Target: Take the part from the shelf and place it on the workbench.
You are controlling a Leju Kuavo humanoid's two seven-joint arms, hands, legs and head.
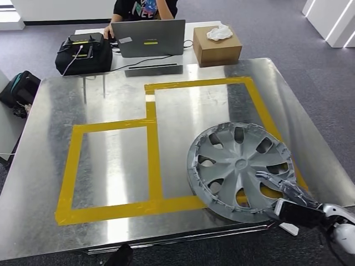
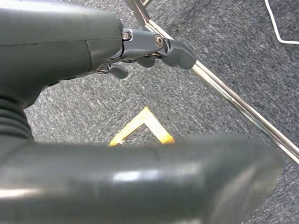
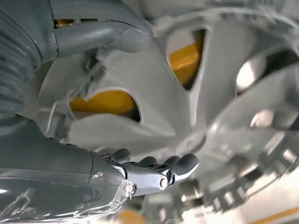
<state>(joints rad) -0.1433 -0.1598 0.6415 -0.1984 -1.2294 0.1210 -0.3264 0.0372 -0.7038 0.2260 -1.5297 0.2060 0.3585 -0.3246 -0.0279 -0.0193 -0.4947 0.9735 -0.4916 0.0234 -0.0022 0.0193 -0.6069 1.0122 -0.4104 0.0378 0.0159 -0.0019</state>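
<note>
One grey hubcap (image 1: 242,169) lies on the shiny metal workbench (image 1: 41,166), near its front right corner, resting partly over the yellow tape outline (image 1: 152,160) so that stretches of tape are hidden beneath it and show only through its openings. The right hand (image 1: 289,191) reaches in from the lower right and is open over the hubcap's near right part; in the right wrist view the thumb (image 3: 105,35) lies over the spoked face while the darker fingers (image 3: 166,170) reach over the same face toward the hub, though the exact contact there is blurred. The left hand (image 2: 148,49) hangs over grey carpet with its fingers apart and nothing in them. Beyond the workbench, a person (image 1: 144,8), cut off at the top edge, sits behind a laptop (image 1: 148,37), beside a black bag (image 1: 84,54) and a cardboard box (image 1: 217,45).
</note>
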